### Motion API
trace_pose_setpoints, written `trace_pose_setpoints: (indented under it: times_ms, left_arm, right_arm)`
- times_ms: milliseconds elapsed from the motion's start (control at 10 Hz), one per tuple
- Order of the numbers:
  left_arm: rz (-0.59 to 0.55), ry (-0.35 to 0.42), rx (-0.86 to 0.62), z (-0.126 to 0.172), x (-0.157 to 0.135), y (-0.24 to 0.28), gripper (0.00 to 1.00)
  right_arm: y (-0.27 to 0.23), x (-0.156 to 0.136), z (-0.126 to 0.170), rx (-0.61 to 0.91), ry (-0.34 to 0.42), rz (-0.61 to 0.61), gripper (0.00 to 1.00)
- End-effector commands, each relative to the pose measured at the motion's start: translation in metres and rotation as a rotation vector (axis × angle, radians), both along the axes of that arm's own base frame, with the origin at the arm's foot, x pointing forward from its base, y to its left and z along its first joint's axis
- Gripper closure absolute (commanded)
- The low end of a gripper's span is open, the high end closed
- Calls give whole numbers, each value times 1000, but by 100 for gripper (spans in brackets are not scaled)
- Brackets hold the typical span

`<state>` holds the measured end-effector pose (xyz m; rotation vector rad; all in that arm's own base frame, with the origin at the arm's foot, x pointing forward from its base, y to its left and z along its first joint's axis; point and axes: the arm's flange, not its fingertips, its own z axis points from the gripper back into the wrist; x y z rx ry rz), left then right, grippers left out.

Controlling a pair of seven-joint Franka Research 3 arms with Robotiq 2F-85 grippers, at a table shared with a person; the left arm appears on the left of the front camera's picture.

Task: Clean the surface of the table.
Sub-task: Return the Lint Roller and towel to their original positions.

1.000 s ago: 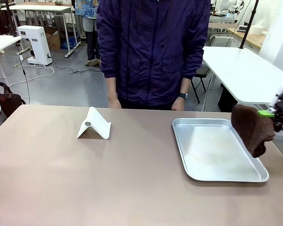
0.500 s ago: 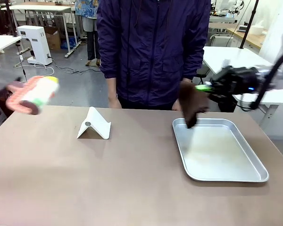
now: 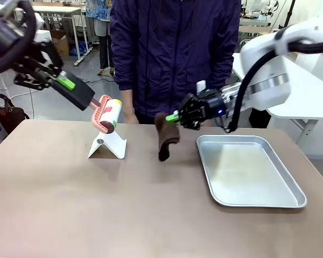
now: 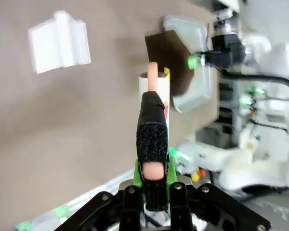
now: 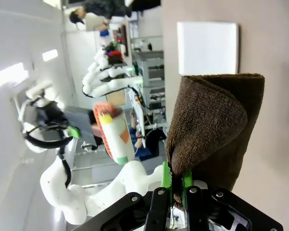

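The right pincer (image 3: pixel 176 116) is clamped tight on the top edge of a brown cloth (image 3: pixel 166 135), green pads pinching a small fold of it; the cloth hangs in a soft doubled drape, its lower end just above or barely brushing the table (image 3: pixel 151 215), I cannot tell which. It looks like thick terry, nubbly and limp; with so little of it gripped, I'd guess it could drag out of the pads once it is pressed and pulled across the top, or bunch into a roll rather than lie flat and wipe.

The left pincer (image 3: pixel 70 85) is closed on the pinkish handle of a lint roller (image 3: pixel 109 113); a pinkish frame, a cylinder of white sheet with yellow and red print. It hangs over the white folded stand (image 3: pixel 109 141), a stiff tent-shaped piece with a small round spot on its slope; if the roller comes down here it could knock that light stand over or shove it along. The roller's sticky skin may also grab the cloth if the two arms meet in the middle; they are near each other already.

The table spreads wide under everything, matte brown-tan, smooth and bare-looking; to the right of the cloth lies a shiny metal tray (image 3: pixel 290 201), shallow, rounded at the corners, and a sweeping cloth could catch its rim and slide it. A person (image 3: pixel 175 54) in a dark jacket stands at the far edge, hands close to both pincers.
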<state>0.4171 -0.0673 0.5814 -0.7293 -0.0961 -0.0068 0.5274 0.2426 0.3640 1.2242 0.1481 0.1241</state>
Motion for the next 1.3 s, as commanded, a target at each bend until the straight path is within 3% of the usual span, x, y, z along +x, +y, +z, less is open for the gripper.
trace_pose_setpoints:
  times_ms: [0,200,500,900,1100,1200]
  left_arm:
    - [97,60,100,-10,35,-15,80]
    - [134,74,165,-36,57,-37,80]
    - [181,62,209,-55,75,-51,80]
    - [139,80,224,-69,84,-62,80]
    - [135,92,229,-75,86,-64,80]
    - [149,82,228,-75,87,-65,80]
  right_arm:
    - [21,14,-20,-68,70,52,91]
    - [30,15,-48,-135,96,32,91]
    - [17,16,-66,-235,109,4,91]
    - [-14,15,-63,-448,51,-93,91]
    - [-16,13,-66,-486,41,-39,91]
    - [-14,11,-67,-472,73,10,91]
